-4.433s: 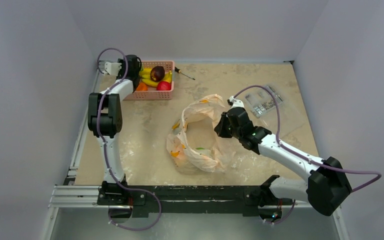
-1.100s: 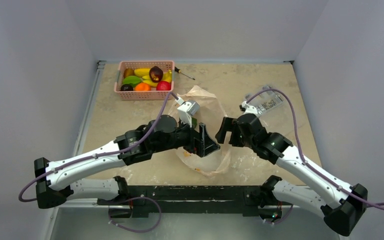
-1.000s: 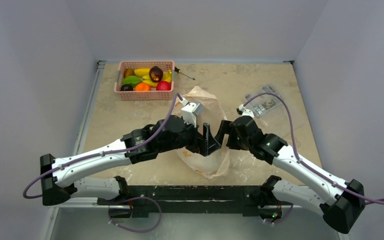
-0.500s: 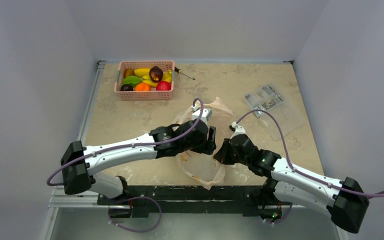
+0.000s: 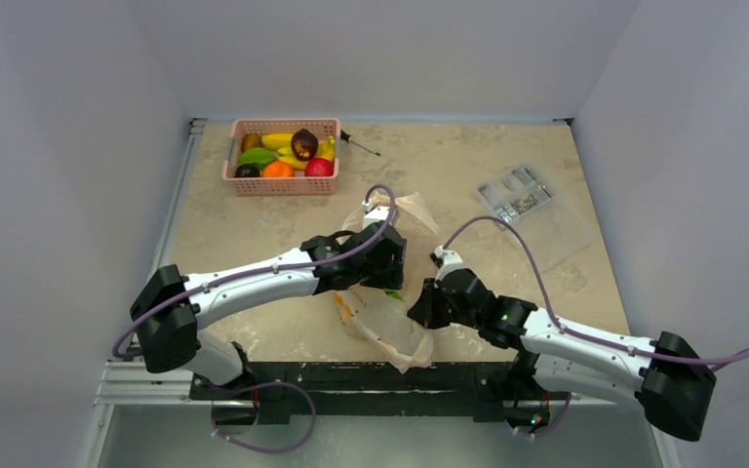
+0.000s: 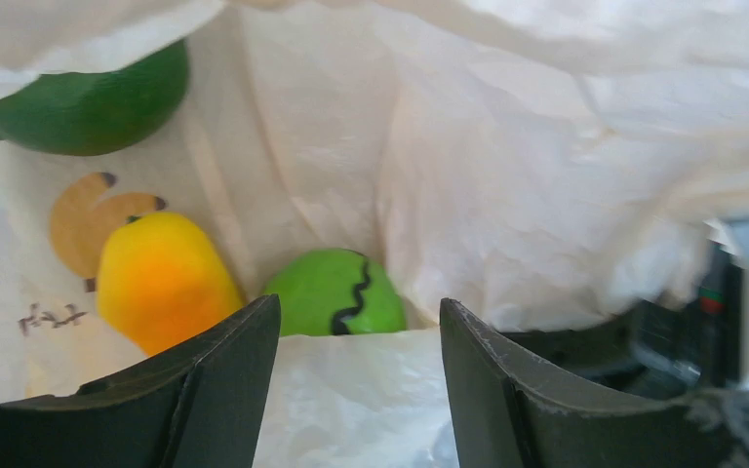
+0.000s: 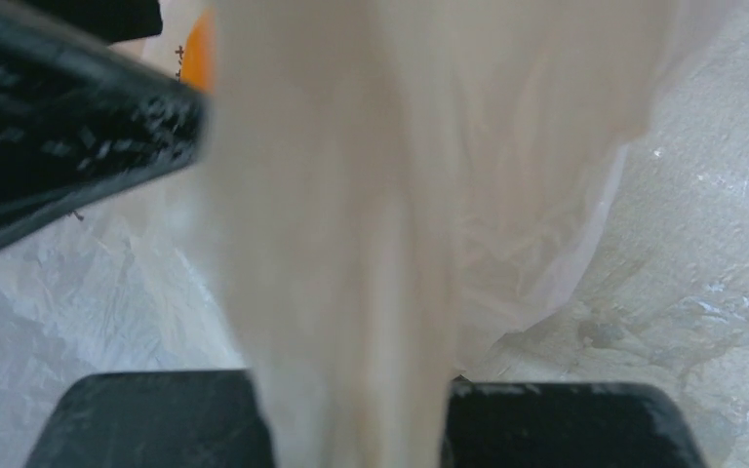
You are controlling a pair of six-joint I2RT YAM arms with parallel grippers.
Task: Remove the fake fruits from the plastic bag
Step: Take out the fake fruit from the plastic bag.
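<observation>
Right gripper [image 5: 417, 307]: nearest the front edge of the table [image 5: 449, 166]. Its jaws are closed on a gathered fold of the plastic bag [image 5: 390, 330], and the right wrist view shows the film running up between both fingers [image 7: 156, 424].

Plastic bag: lies crumpled at the centre of the table.

Left gripper [image 6: 358, 322]: inserted in the bag, jaws apart, clamping nothing.

Contents beyond its fingertips:
- green striped ball [image 6: 336, 292], behind a fold of film
- yellow-orange fruit [image 6: 161, 283], just beside the ball
- plain green fruit [image 6: 93, 93], farther in

Far right: clear packet [image 5: 525, 198].

Far left corner: pink basket [image 5: 283, 187], holding a banana bunch [image 5: 276, 140] and a maroon fruit [image 5: 304, 143]. A screwdriver [image 5: 361, 144] lies beside it.
</observation>
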